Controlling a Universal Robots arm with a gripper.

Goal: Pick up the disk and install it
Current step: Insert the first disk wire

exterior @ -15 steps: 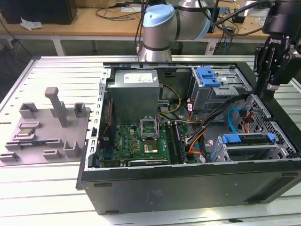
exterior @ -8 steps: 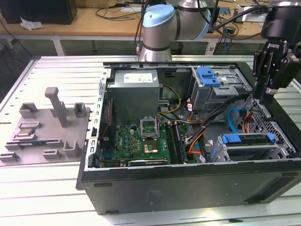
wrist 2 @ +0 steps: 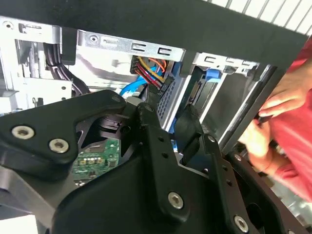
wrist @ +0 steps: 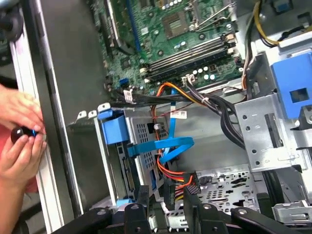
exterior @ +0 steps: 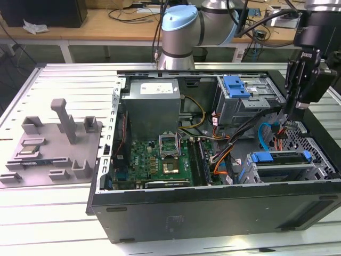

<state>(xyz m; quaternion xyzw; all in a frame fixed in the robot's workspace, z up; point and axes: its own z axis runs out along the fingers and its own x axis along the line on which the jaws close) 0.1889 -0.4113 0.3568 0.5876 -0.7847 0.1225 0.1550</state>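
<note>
disk already sits in the drive bay of the case, blue frame up. pincer is at the power plug near it, can't tell if it holds anything. Looks like the cabling step; plug needs squaring to port.

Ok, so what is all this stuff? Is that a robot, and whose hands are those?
Yes, that is a robot arm. One picture comes from a camera standing off to the side; the other two come from cameras riding on the arm's wrist, looking into the open computer case on the metal table. The gripper at the arm's end hangs inside the case, close to a bundle of coloured wires. I cannot tell if it holds anything. The disk, with its blue frame, seems to sit in a metal cage nearby. A grey tray lies beside the case. The hands belong to a person at the case's edge.
</note>
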